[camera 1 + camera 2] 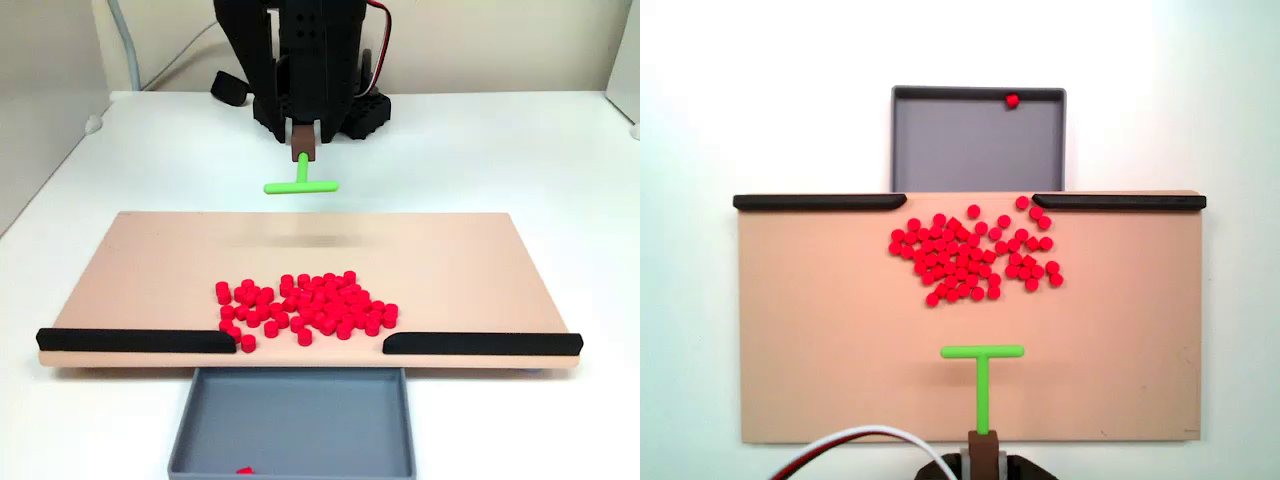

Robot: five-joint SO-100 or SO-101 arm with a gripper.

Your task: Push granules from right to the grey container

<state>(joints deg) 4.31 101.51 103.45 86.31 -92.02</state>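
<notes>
Dozens of red granules (pixel 305 305) (pixel 975 255) lie in a loose pile mid-board, just before the gap between two black strips. The grey container (pixel 290 415) (pixel 950 145) sits against the board's edge beyond that gap, with one granule (pixel 1012 100) by its far wall. My gripper (pixel 303 150) (pixel 984 447) is shut on the brown handle of a green T-shaped stick (pixel 301 185) (pixel 982 352). In both fixed views the stick's crossbar hangs above the bare half of the board, clear of the pile.
The beige board (pixel 150 260) (pixel 820 340) lies on a white table. Black strips (pixel 135 340) (pixel 480 343) line its container-side edge, left and right of the gap. The arm's black base (pixel 300 60) stands behind the board, and cables (pixel 850 445) trail near it.
</notes>
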